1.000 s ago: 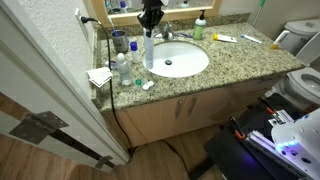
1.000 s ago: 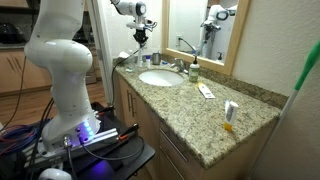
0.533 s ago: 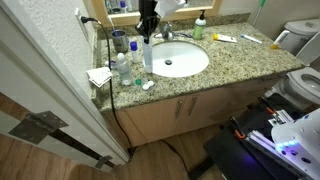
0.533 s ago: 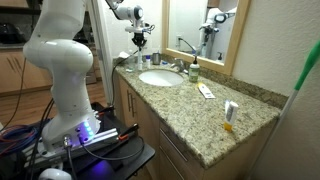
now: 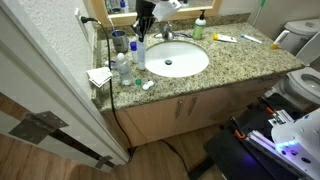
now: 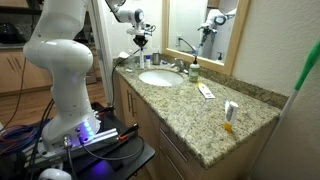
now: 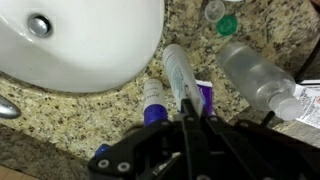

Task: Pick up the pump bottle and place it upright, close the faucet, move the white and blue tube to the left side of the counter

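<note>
White and blue tube (image 7: 176,70) | clamped in gripper (image 7: 192,106); over counter (image 7: 85,115), just beside sink (image 7: 95,45)

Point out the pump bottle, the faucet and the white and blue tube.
pump bottle (image 5: 200,31), in an exterior view, on its green body.
faucet (image 6: 177,65), in an exterior view, on its chrome body.
white and blue tube (image 7: 177,72), in the wrist view, on its white barrel.

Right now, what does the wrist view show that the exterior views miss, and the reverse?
Wrist only: the gripper closed on the white and blue tube, seen close. Exterior only: the pump bottle upright beside the faucet, and a white-and-orange tube far along the counter. Shared: the held tube, the sink basin, the clear bottle.
</note>
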You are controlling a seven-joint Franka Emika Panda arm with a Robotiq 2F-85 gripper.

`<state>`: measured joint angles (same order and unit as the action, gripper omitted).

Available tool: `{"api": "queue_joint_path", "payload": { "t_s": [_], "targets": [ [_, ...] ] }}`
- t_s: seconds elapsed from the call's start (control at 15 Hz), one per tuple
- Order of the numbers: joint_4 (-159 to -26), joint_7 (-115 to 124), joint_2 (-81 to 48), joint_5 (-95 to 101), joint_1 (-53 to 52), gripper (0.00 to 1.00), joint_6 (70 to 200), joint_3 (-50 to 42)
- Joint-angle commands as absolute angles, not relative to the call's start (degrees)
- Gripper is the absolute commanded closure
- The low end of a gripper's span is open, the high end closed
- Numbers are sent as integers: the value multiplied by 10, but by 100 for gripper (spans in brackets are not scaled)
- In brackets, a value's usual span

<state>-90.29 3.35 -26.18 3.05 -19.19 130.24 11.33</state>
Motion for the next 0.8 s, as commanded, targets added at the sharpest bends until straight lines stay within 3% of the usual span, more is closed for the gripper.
{"api": "queue_joint_path", "payload": {
  "t_s": [0.0, 0.73],
  "targets": [
    [-921, 0, -261, 1, -176, 99, 1343, 128],
    [-924, -26, -258, 3, -178, 99, 1325, 124]
  ]
}}
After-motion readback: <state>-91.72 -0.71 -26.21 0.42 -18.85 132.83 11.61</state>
